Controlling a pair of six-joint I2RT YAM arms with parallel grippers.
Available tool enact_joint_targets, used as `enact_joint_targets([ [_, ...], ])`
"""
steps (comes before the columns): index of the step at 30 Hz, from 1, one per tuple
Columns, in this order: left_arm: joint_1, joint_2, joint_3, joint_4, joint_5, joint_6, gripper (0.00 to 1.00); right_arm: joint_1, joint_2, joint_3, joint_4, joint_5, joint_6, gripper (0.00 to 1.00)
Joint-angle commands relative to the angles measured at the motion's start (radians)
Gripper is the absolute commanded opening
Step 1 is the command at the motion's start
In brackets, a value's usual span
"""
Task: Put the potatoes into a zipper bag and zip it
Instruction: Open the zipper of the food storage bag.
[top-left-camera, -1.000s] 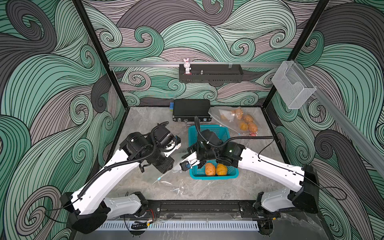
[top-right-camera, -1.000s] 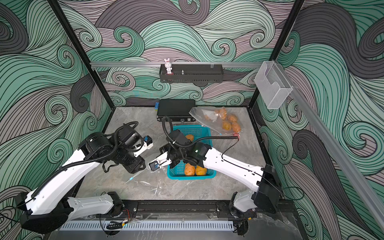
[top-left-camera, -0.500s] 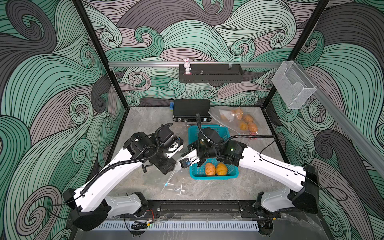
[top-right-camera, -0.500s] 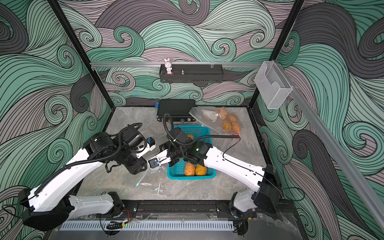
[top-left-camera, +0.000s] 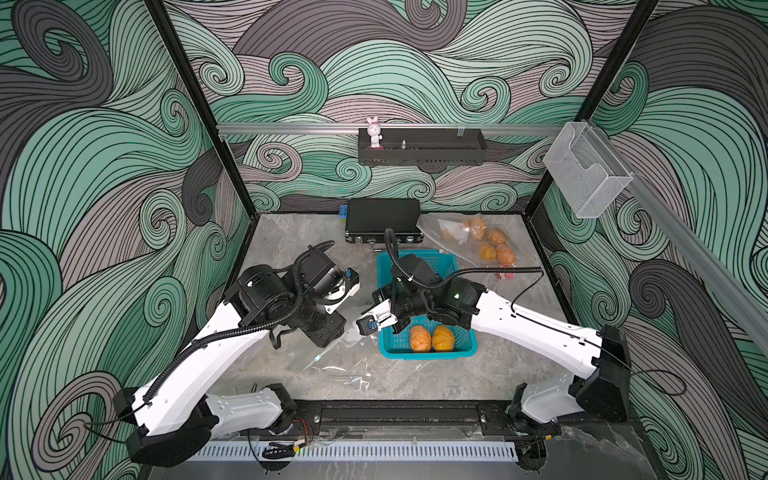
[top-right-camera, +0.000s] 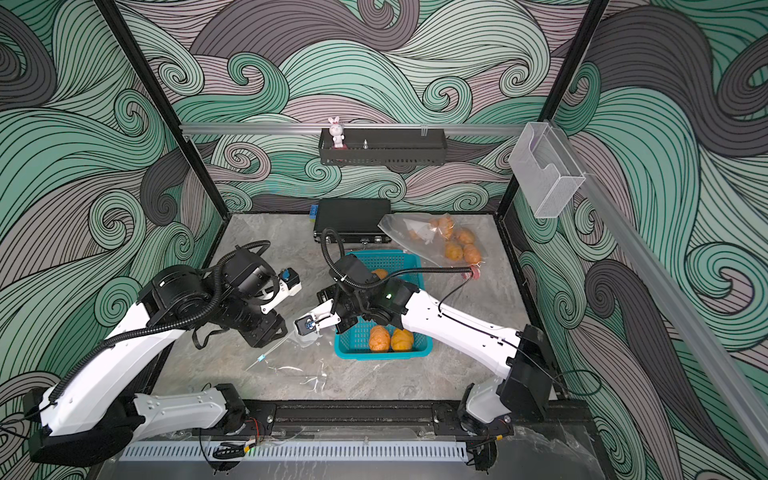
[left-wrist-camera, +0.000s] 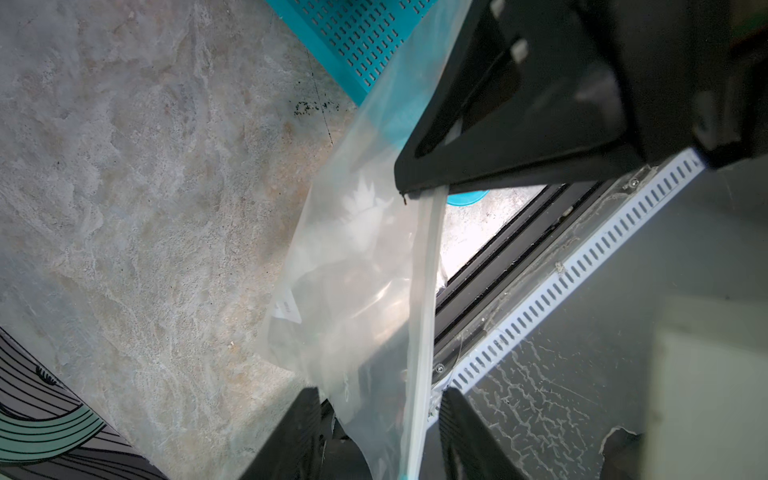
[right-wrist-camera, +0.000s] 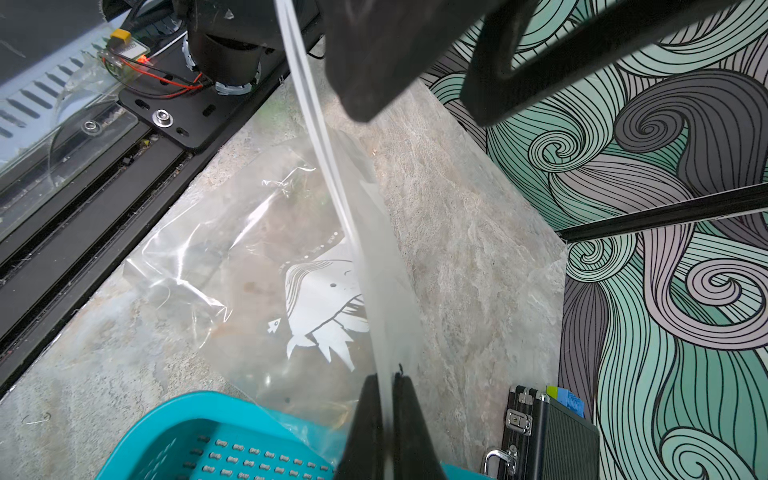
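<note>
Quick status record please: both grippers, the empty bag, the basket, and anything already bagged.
empty bag: clear, whale print, nothing inside; top edge held up, rest lying on the table
right gripper: shut on the empty bag's top edge
left gripper: open, jaws either side of the bag's zipper edge
basket: teal; two potatoes at its near end, a third partly hidden further back
filled bag: back right, several potatoes inside
</note>
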Motion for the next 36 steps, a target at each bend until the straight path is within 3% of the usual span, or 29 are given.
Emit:
enact_joint_targets([
  [1, -0.006, -0.004, -0.004, -0.028, 0.013, -0.014, 0.49, -0.004, 0.005, 0.031, -0.022, -0.031, 0.015, 0.00],
  [27, -0.051, 0.081, 0.030, -0.052, 0.009, -0.013, 0.47, -0.015, -0.010, 0.035, -0.044, -0.032, 0.013, 0.00],
  [36, -0.051, 0.038, 0.038, -0.056, -0.018, -0.019, 0.46, -0.049, -0.020, 0.025, -0.044, -0.071, 0.000, 0.00],
])
